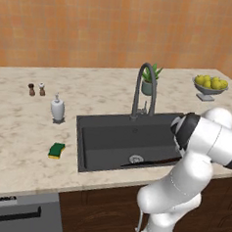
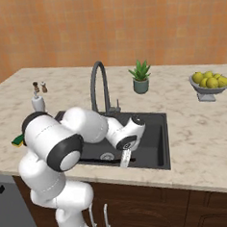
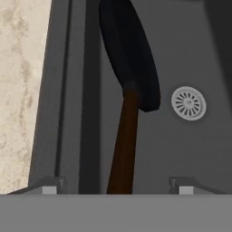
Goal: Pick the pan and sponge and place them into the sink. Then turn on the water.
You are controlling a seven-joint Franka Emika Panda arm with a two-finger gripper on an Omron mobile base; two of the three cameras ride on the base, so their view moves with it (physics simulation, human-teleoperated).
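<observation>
Two light grey finger tips of the gripper sit well apart at the bottom of the hand view, with the pan's brown handle running up between them; whether either tip touches the handle cannot be told. From the right base camera, the white arm reaches down over the front edge of the sink, the hand hanging just inside it.

Inside the dark grey sink, the pan appears edge-on in the hand view, a black oval tilted on its side against the basin, close to one wall. Its long handle extends toward the camera. The round metal drain lies just beside the pan's lower rim, uncovered. In the left base view only a thin dark sliver of the pan shows near the drain, the rest hidden behind the sink's front wall.

On the marble counter, left of the sink, the sponge lies flat, green top up, near the basin's edge but apart from it. Behind it stands a white soap dispenser. The arched faucet rises at the sink's back rim. Farther right, a bowl of lemons rests on the counter.
</observation>
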